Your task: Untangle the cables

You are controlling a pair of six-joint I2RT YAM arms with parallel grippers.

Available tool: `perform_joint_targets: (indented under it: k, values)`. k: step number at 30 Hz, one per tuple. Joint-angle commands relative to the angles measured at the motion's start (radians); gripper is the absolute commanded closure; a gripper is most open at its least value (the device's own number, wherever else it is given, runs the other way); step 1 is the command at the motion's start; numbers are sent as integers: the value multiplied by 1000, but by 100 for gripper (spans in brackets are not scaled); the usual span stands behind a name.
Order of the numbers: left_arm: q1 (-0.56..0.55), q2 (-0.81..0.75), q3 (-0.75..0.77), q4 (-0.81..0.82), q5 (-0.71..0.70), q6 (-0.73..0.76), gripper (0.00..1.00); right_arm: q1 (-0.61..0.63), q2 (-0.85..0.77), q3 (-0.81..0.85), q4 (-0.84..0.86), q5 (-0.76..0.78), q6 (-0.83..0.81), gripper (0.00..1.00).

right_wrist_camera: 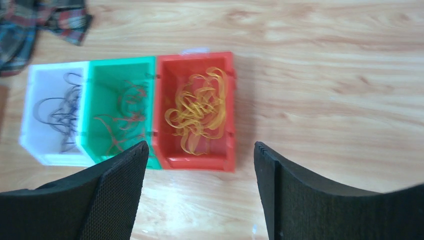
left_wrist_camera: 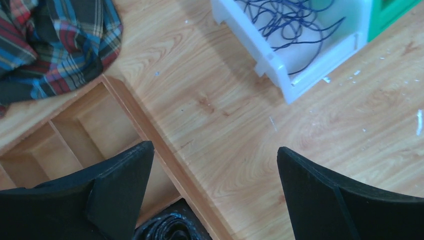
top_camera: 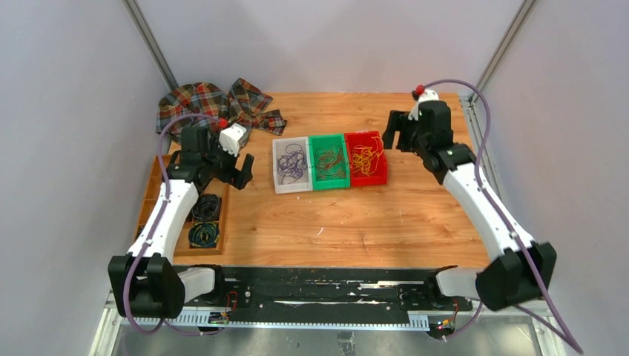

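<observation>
The cables lie sorted in three bins in a row at the table's middle. Purple cables (top_camera: 291,162) fill the white bin (top_camera: 279,182), red-brown cables (top_camera: 329,160) the green bin (top_camera: 331,182), yellow-orange cables (top_camera: 364,155) the red bin (top_camera: 380,175). My left gripper (top_camera: 245,169) hangs open left of the white bin, over the wooden tray's edge, with nothing between its fingers (left_wrist_camera: 125,175). At the right of the red bin my right gripper (top_camera: 393,132) stands open and empty. In the right wrist view the yellow-orange cables (right_wrist_camera: 200,110) lie loose in the red bin (right_wrist_camera: 231,105).
A wooden tray (top_camera: 223,215) with dark coiled cords (top_camera: 204,234) lies along the left edge under the left arm. A plaid cloth (top_camera: 215,104) is bunched at the back left corner. Bare wood spans the table's front half.
</observation>
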Motion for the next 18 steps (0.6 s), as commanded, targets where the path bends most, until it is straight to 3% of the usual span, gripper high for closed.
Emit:
perform_joint_targets:
  k: [1, 4, 8, 10, 14, 17, 18]
  values:
    - [44, -8, -141, 260, -37, -88, 2, -7, -162, -195, 25, 347, 11, 23]
    - [84, -12, -285, 505, -57, -175, 2, -9, -282, -372, 90, 660, 43, 21]
    - [97, -1, -469, 819, -75, -249, 2, -23, -426, -650, 366, 926, -37, 20]
    - [97, 11, -543, 973, -86, -260, 2, -53, -449, -727, 443, 966, -48, 19]
    - [97, 63, -662, 1258, -118, -306, 2, -151, -407, -772, 434, 920, 50, 18]
    - [96, 79, -703, 1343, -123, -338, 2, -189, -354, -825, 519, 888, 48, 17]
    - [95, 99, -756, 1494, -123, -348, 2, -192, -334, -848, 573, 883, 31, 17]
